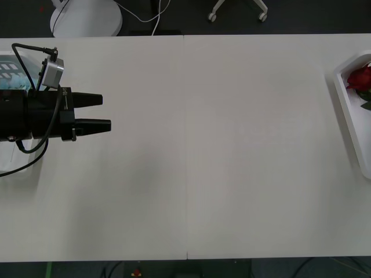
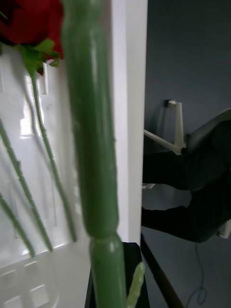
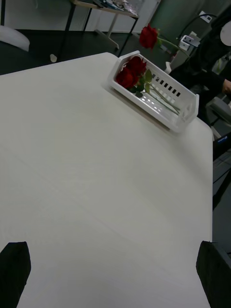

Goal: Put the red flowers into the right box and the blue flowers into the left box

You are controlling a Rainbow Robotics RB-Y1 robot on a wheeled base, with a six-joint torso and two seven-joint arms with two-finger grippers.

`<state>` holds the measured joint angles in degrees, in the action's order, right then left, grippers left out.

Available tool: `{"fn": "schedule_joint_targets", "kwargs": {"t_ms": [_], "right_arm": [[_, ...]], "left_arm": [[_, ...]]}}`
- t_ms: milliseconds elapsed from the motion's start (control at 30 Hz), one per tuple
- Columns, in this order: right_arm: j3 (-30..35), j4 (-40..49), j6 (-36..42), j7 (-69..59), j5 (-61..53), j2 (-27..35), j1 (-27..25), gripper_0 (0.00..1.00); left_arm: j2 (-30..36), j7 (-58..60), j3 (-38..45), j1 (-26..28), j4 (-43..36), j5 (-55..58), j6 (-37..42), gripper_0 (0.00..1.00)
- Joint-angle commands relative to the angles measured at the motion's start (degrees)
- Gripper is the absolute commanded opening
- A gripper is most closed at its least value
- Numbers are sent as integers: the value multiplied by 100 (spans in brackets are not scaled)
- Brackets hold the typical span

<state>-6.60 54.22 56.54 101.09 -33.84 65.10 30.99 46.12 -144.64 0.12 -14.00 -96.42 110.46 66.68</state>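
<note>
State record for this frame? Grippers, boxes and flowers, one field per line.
left gripper: open, holding nothing, above the table's left side
left box: at the table's left edge, mostly hidden under the left arm
right box: at the table's right edge
red flowers: lying in the right box, at least two heads visible
raised rose: in the air above the right box's far end
green stem: close before the right wrist camera
</note>
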Motion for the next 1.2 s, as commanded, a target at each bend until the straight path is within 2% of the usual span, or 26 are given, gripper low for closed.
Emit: {"fn": "schedule_joint_targets", "kwargs": {"t_ms": [33,200,400,433,467,533,600,667,933,1100,1200], "right_arm": [[98,-395,-495,-133,624,-358,214,0],[106,-720,-820,-265,1090,-666,206,0],[98,-834,-855,-388,1433,-868,214,0],[98,-834,-855,-414,1503,-868,214,6],[98,-834,-846,-423,1538,-877,214,16],[115,-834,-846,-485,1582,-877,214,47],[150,-834,-864,-529,1582,-877,214,59],[194,-834,-864,-564,1565,-877,214,67],[475,-694,-855,-450,809,-806,206,88],[475,-237,-820,122,633,-727,206,89],[475,264,-565,579,88,-666,206,89]], "left_arm": [[81,-644,-355,117,-167,125,29,100],[81,-688,-698,161,-255,143,-304,100],[81,-715,-812,161,-255,143,-340,100],[72,-706,-856,161,-264,143,-340,100],[64,-706,-856,161,-264,143,-357,100],[55,-706,-918,161,-255,143,-419,100],[55,-706,-970,161,-264,143,-471,100],[55,-688,-988,161,-264,134,-480,100],[64,-688,-988,161,-255,134,-480,100],[64,-688,-988,161,-255,134,-480,100],[64,-688,-988,161,-255,134,-480,100]]}}
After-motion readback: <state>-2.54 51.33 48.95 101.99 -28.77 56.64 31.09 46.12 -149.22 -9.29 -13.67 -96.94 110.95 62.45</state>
